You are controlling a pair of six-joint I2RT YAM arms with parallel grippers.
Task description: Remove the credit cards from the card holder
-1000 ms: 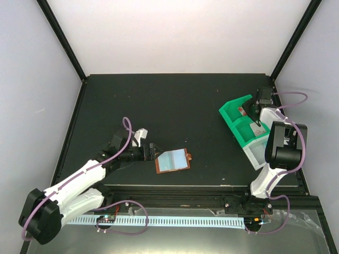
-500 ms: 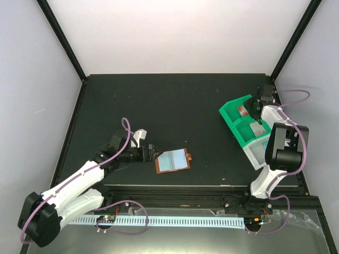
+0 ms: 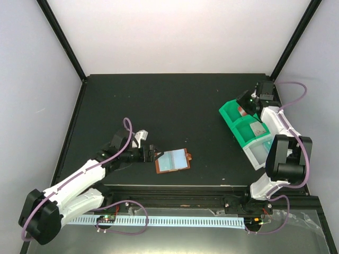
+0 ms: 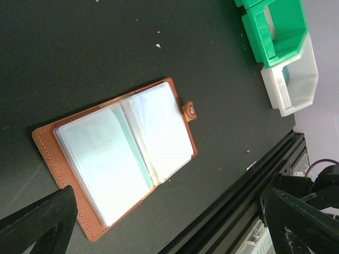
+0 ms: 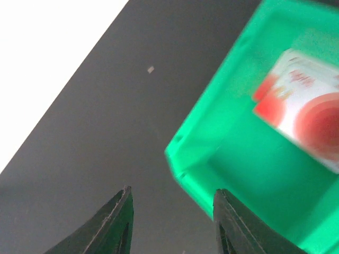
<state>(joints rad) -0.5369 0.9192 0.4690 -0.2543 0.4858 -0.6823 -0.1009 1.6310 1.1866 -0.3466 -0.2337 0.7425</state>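
The card holder (image 3: pixel 173 160) (image 4: pixel 122 153) lies open on the dark table, brown leather with shiny pale blue-grey pockets facing up. My left gripper (image 3: pixel 152 154) (image 4: pixel 165 211) hovers just left of it, open, one finger on each side of the wrist view, touching nothing. A white credit card with a red mark (image 5: pixel 304 103) (image 3: pixel 242 110) lies in the far compartment of the green tray (image 5: pixel 212 159). My right gripper (image 3: pixel 249 105) (image 5: pixel 173 193) hangs over that tray's far corner, open, with nothing between its fingers.
The green tray (image 3: pixel 231 117) stands at the right with a white bin (image 3: pixel 253 155) (image 4: pixel 296 79) joined to its near end. Another pale card (image 3: pixel 258 128) rests in the middle compartment. The table's near edge rail (image 4: pixel 249 196) runs close below the holder.
My right gripper has opened and shifted toward the tray's far corner, with the red-marked card lying in the tray. The left arm and the card holder have stayed put.
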